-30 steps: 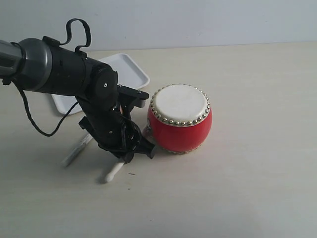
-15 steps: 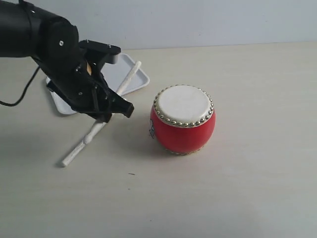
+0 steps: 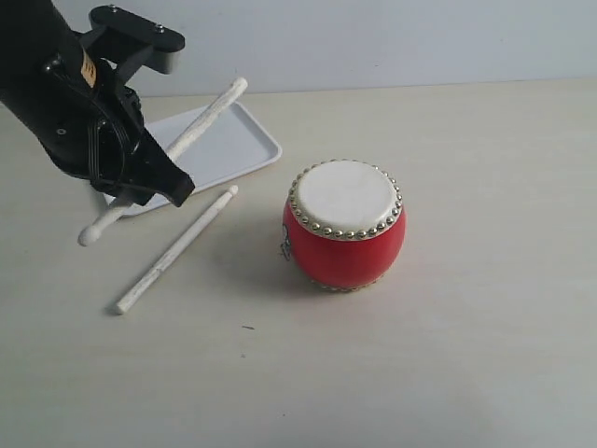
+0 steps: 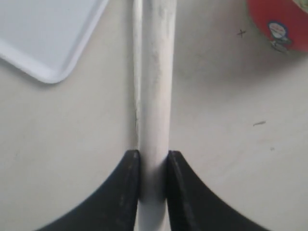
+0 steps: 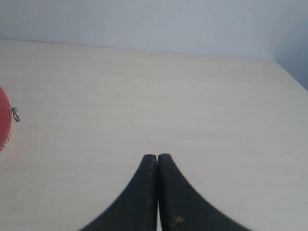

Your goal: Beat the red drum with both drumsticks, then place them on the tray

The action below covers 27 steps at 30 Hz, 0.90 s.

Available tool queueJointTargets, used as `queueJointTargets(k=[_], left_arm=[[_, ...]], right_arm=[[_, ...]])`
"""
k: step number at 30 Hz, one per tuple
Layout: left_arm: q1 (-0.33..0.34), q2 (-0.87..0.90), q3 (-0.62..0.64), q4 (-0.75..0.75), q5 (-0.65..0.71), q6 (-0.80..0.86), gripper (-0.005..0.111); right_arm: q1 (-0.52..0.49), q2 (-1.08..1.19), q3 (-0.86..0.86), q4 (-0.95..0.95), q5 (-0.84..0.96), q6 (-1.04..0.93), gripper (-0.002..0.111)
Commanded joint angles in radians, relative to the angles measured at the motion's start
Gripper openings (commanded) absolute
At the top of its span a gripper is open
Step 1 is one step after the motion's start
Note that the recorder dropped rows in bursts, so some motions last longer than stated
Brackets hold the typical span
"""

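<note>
The red drum (image 3: 343, 224) stands upright at mid-table, its cream skin ringed by gold studs. My left gripper (image 3: 149, 177) hangs to its left, above the table, shut on one drumstick (image 3: 207, 114) that slants up over the tray (image 3: 238, 149). In the left wrist view the jaws (image 4: 153, 156) pinch that drumstick (image 4: 156, 72), and the drum's edge (image 4: 281, 24) shows in a corner. The second drumstick (image 3: 175, 249) lies on the table between tray and drum. My right gripper (image 5: 157, 158) is shut on nothing, with the drum's edge (image 5: 4, 120) at the side; it does not show in the exterior view.
The white tray (image 4: 48, 33) holds nothing and lies at the back left, partly behind the left arm. A pale wall runs along the table's far edge (image 5: 144, 48). The light tabletop extends to the right of the drum.
My left gripper has risen from beside the drum and moved back-left toward the tray, lifting one drumstick off the table. The drum shifted slightly right early on. The other stick stays put.
</note>
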Motion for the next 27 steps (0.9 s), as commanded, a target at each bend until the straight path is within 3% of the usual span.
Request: queueJointTargets(k=[1,4,13,21,23,27], left_arm=[[-0.025,-0.017,0.002,0.003,0.091,0.054,0.000],[-0.037,-0.017,0.002,0.003,0.132,0.072,0.000],[-0.039,-0.017,0.002,-0.022,0.171,0.150,0.000],[-0.039,-0.017,0.002,-0.196,0.206,0.320,0.000],[-0.039,-0.017,0.002,-0.221,0.238,0.325,0.000],[-0.039,-0.017,0.002,-0.229,0.256,0.329,0.000]], right_arm=[[0.006,-0.004,0.002,0.010,-0.002,-0.030,0.000],[0.006,-0.004,0.002,-0.062,-0.034,-0.133,0.000],[0.006,-0.004,0.002,0.005,-0.456,-0.130,0.000],[0.006,-0.004,0.002,0.027,-0.894,0.059,0.000],[0.006,-0.003,-0.014,-0.050,-0.921,0.200,0.000],[0.006,0.079,-0.157,-0.403,-0.881,0.447,0.000]])
